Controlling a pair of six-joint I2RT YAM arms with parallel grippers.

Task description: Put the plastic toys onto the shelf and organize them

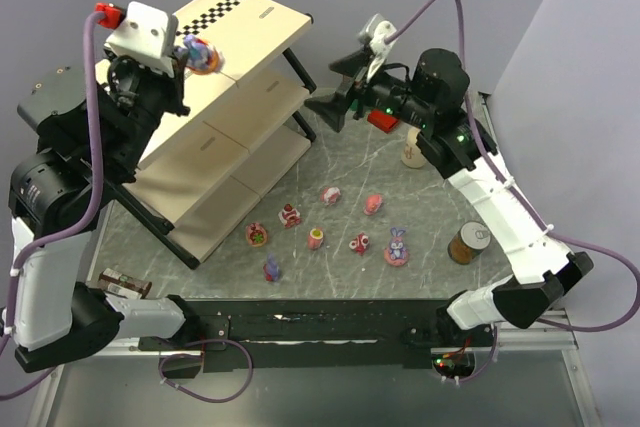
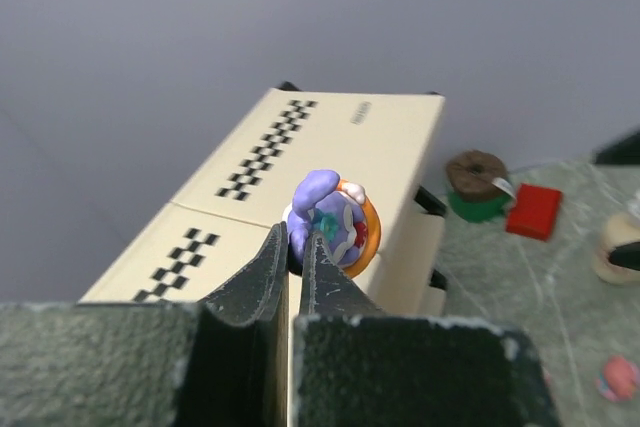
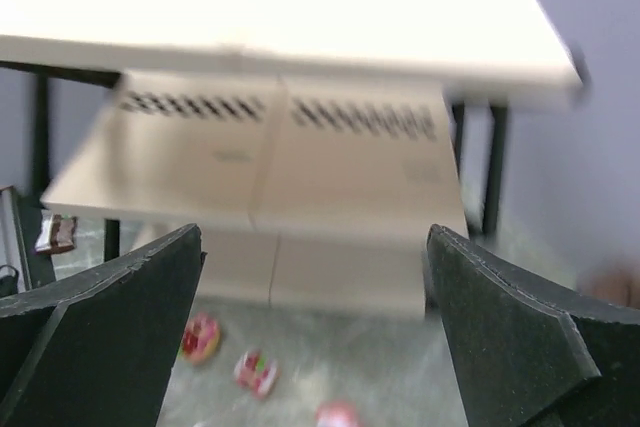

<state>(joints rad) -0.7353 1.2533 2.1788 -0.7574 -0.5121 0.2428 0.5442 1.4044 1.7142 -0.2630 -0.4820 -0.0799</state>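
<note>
My left gripper is shut on a purple bunny toy on an orange base and holds it just above the shelf's checkered top board. In the left wrist view the bunny sticks out past my closed fingertips, over the shelf. Several other small toys lie on the table in front of the shelf, among them a bunny and a pink piece. My right gripper is open and empty, raised to the right of the shelf. Its blurred wrist view faces the shelf, with toys below my open gripper.
A tin can stands at the right of the table. A cream pump bottle and a red block sit under the right arm. A green-and-brown spool lies to the right of the shelf. A brown packet lies at the near left.
</note>
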